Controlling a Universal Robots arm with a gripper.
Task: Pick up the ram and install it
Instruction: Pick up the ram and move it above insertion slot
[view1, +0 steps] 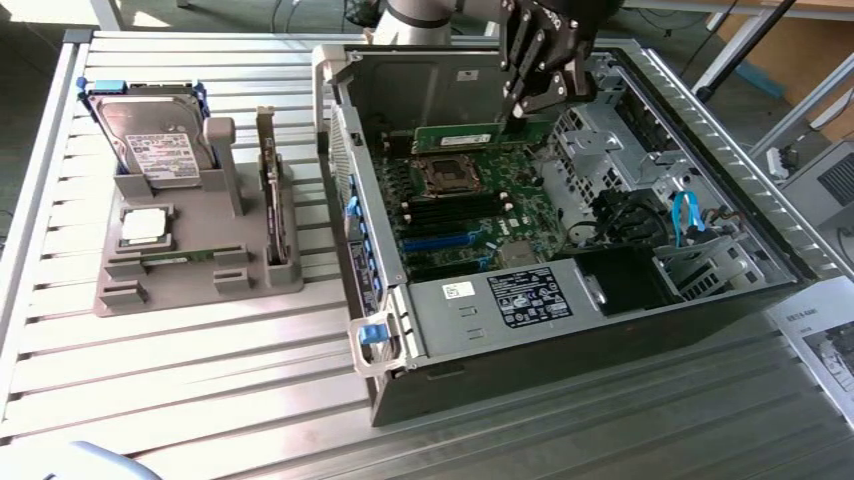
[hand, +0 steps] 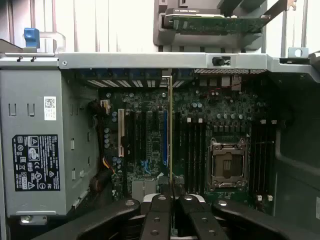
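The gripper (view1: 518, 115) was squeezed shut on the ram (view1: 461, 135), holding it just above the motherboard (view1: 467, 205). It likely needed to keep the stick straight and level, right over its slot.

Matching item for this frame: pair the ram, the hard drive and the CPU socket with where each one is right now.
Things:
1. ram
2. hard drive
3. CPU socket

Places:
A. upright in the gray holder, outside the case
B. fixed on the motherboard inside the open case
C. gripped by the end effector, over the motherboard

Pairs: 1-C; 2-A; 3-B
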